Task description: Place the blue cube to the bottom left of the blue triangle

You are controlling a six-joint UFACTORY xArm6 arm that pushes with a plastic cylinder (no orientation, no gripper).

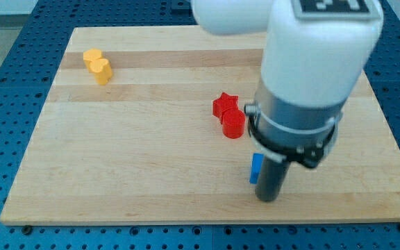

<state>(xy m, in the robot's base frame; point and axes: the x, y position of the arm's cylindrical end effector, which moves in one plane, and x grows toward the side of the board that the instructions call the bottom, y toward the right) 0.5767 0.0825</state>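
A blue block point(255, 169) shows as a narrow strip just left of my rod, touching or nearly touching it; most of it is hidden and I cannot make out its shape. No other blue block shows; the arm's large white and grey body covers much of the board's right side. My tip point(268, 199) rests on the wooden board point(130, 167) near the view's bottom edge, right beside the blue block and slightly below it.
A red star point(224, 104) and a red cylinder point(233, 124) sit together at the board's middle, above and left of my tip. Two yellow blocks point(97, 65) touch each other at the view's top left.
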